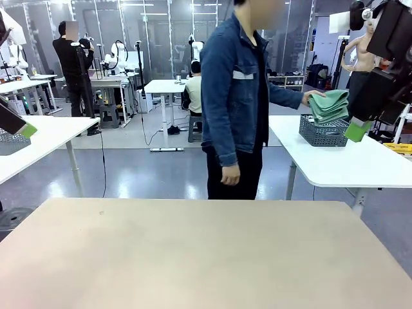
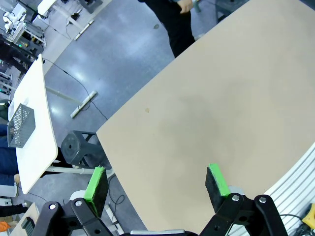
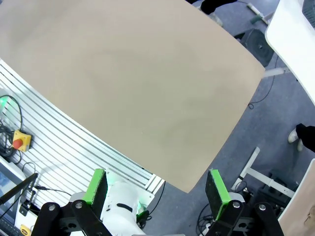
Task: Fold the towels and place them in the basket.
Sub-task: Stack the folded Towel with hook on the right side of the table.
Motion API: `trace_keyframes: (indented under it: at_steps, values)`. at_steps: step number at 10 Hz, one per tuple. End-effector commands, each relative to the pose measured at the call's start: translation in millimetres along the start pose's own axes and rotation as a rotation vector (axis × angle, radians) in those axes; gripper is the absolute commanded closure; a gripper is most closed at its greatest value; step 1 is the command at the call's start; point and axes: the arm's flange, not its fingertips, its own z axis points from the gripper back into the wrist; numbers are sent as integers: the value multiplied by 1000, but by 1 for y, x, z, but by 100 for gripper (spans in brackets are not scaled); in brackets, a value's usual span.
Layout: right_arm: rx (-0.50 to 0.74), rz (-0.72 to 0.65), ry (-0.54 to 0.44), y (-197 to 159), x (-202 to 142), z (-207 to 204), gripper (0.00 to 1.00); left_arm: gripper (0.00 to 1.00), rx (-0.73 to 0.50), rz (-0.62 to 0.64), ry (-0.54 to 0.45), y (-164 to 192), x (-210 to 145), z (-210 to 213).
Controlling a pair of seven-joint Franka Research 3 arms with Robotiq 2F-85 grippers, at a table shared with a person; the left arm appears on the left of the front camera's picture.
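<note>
On a white side table point(image 1: 347, 168) beyond the beige work table point(image 1: 193, 251), the dark grey wire-mesh basket point(image 1: 324, 132) sits with a stack of mint-green towels point(image 1: 329, 105) held just above it, well apart from both grippers. A person in a denim jacket point(image 1: 233, 90) stands at the far edge of the work table, turned sideways, one hand point(image 1: 311, 96) holding the towels over the basket.

The left gripper point(image 2: 156, 184) hangs above the near corner of the work table with its jaws spread wide and nothing between them; its green pads point(image 2: 96, 184) are bright and squared, set on black fingers. The right gripper point(image 3: 156, 188) is likewise wide open and empty, hovering over the table's edge, with a ribbed white rail strip point(image 3: 64, 147) below it. In the front view, a green pad of the right gripper point(image 1: 356, 131) shows just beside the basket in the picture, though the arm is much nearer the camera.

The towels look soft and nubby, loosely folded, held above the basket's rim. The basket is rectangular with slightly tapered mesh walls.

The work table is matte, pale beige, with rounded corners and a bare top. The floor point(image 1: 148, 174) is glossy grey-blue. Another mesh basket point(image 2: 20, 125) stands on a white table at the left. Farther back are more white tables and a seated person point(image 1: 192, 96).
</note>
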Motion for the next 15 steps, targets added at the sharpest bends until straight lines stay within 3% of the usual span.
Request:
trace_keyframes:
  at_steps: [1,15]
  values:
    - [-3,1,3,1,0,-1,0,0,3,0,2,0,0,0]
    - [-3,1,3,1,0,-1,0,0,3,0,2,0,0,0]
